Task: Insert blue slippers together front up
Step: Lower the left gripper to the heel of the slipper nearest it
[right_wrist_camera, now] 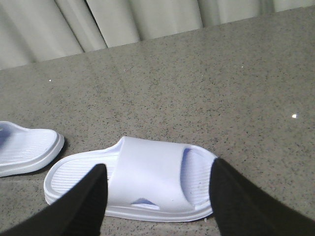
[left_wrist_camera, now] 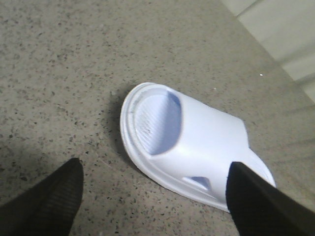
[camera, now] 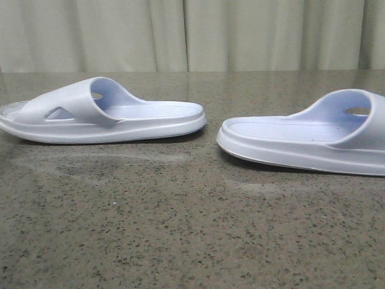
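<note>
- The left slipper (camera: 102, 114) lies flat on the table (camera: 180, 229), heel toward the gap between the pair, long axis crosswise.
- The left gripper (left_wrist_camera: 155, 196) hangs over it, spread wide, empty.
- The right slipper (camera: 313, 135) lies heel toward that gap.
- The right gripper (right_wrist_camera: 157, 196) straddles its strap, wide, empty.

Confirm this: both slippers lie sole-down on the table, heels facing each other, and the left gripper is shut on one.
Not quite. The left gripper is open, its fingers apart above the left slipper without touching it, as the left wrist view shows. The rest holds: both slippers sit sole-down on the table, heels facing each other.
</note>
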Controlling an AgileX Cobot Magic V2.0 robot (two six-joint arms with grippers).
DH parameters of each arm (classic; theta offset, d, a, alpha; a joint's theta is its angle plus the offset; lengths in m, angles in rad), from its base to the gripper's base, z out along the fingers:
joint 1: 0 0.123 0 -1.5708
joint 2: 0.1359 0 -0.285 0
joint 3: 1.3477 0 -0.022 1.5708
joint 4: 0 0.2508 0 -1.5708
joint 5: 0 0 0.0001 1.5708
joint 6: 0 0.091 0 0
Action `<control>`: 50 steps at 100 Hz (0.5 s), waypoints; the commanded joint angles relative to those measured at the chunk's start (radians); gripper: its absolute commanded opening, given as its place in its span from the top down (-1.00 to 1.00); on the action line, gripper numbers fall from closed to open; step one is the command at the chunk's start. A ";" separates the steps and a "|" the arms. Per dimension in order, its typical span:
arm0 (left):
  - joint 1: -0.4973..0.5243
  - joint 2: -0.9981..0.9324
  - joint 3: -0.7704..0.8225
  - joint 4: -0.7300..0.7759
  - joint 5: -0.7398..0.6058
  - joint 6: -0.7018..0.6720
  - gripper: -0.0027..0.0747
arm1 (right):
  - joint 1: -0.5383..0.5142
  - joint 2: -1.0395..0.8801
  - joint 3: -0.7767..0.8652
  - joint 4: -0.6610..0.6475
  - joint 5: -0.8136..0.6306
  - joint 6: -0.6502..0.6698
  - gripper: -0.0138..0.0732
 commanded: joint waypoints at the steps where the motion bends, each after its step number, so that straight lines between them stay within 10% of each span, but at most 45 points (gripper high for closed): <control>1: 0.000 0.046 -0.027 -0.062 -0.066 -0.008 -0.44 | 0.000 0.021 -0.034 0.012 -0.078 -0.005 -0.21; 50: 0.000 0.169 -0.034 -0.099 -0.106 0.000 -0.44 | 0.000 0.021 -0.034 0.012 -0.079 -0.005 -0.21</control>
